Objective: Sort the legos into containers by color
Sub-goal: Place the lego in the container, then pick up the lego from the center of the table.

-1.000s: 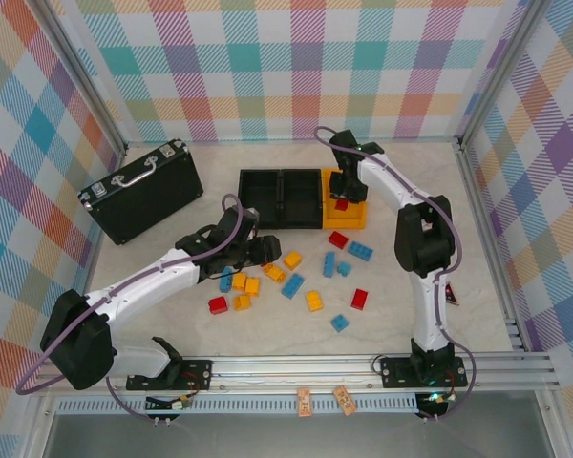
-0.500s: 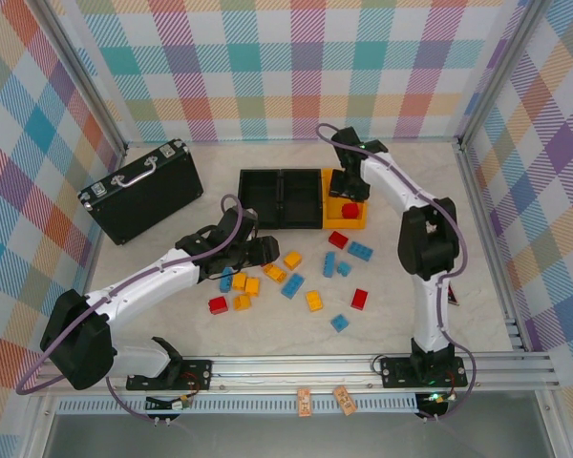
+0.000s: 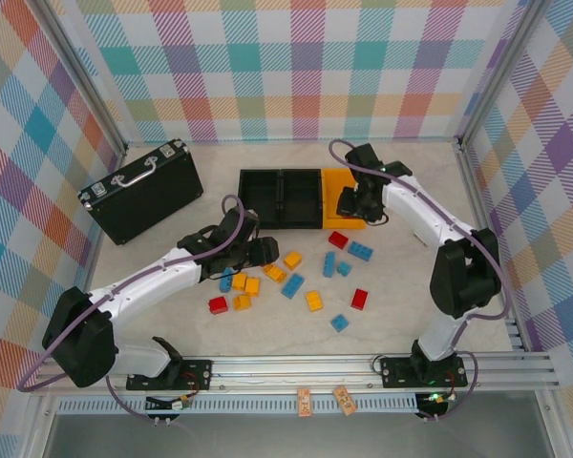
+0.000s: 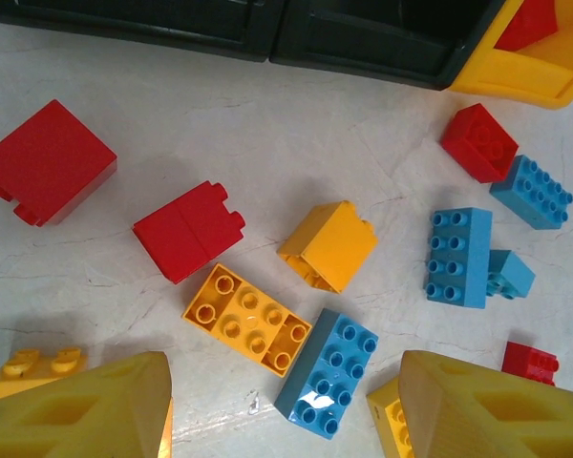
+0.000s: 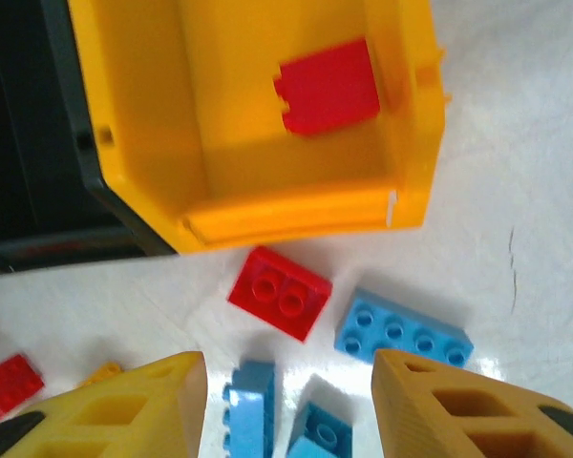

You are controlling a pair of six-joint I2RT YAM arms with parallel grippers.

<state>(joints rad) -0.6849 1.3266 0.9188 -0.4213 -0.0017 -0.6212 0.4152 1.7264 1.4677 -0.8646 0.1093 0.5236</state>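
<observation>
Three bins stand in a row at the back: two black bins [image 3: 281, 197] and an orange-yellow bin [image 3: 339, 181]. One red brick [image 5: 327, 86] lies inside the yellow bin [image 5: 267, 210]. Several red, orange and blue legos are scattered on the table in front. My right gripper [image 3: 355, 212] [image 5: 286, 367] hangs open over the yellow bin's near edge, above a red brick [image 5: 279, 292] and a blue brick [image 5: 403, 331]. Over the left part of the pile my left gripper [image 3: 267, 251] [image 4: 285, 372] is open and empty. A blue brick [image 4: 327, 372] and an orange brick [image 4: 246, 319] lie below it.
A larger black case [image 3: 141, 190] with metal trim lies at the back left. Checked walls close the table on three sides, and a metal rail [image 3: 315, 364] runs along the near edge. Loose bricks reach from a red one [image 3: 218, 304] to a blue one [image 3: 360, 251].
My right gripper has let a red brick go into the yellow bin and drawn back toward the bin's near edge, its elbow swinging right. The left arm has barely moved.
</observation>
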